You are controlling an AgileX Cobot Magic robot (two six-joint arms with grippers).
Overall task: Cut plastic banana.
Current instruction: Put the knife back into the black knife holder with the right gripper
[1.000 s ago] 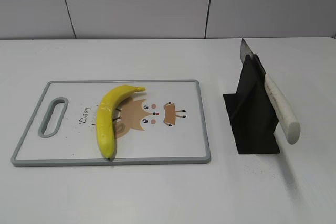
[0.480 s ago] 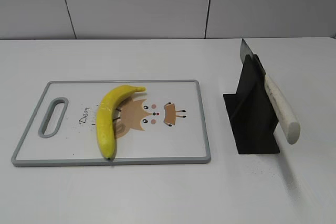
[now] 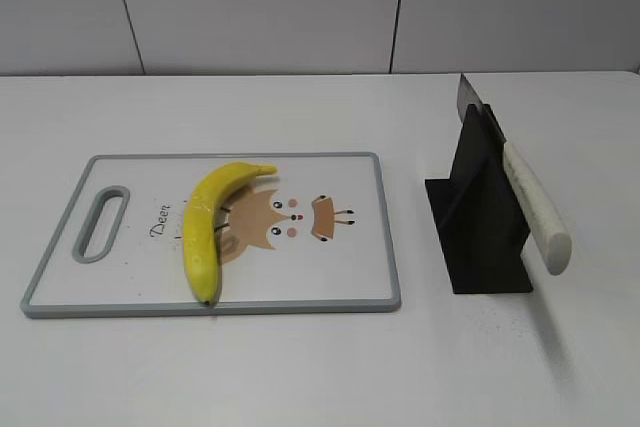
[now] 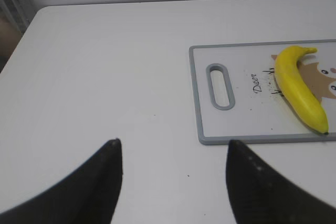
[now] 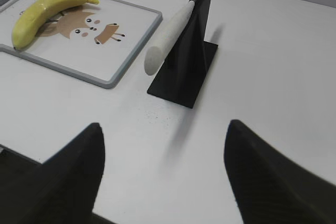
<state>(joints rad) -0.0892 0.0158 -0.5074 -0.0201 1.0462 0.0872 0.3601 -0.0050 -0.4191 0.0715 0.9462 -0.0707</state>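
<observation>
The yellow plastic banana (image 3: 207,224) lies whole on the white, grey-rimmed cutting board (image 3: 330,277). It also shows in the left wrist view (image 4: 299,90) and the right wrist view (image 5: 39,15). A knife with a white handle (image 3: 535,209) rests slanted in a black stand (image 3: 480,222), also in the right wrist view (image 5: 170,38). My left gripper (image 4: 172,142) is open and empty over bare table, left of the board's handle end (image 4: 220,86). My right gripper (image 5: 164,127) is open and empty, short of the stand. Neither arm shows in the exterior view.
The white table (image 3: 300,367) runs back to a pale panelled wall (image 3: 300,7). The table's left edge shows at the far left of the left wrist view (image 4: 16,40). The board carries a cartoon deer print (image 3: 290,219).
</observation>
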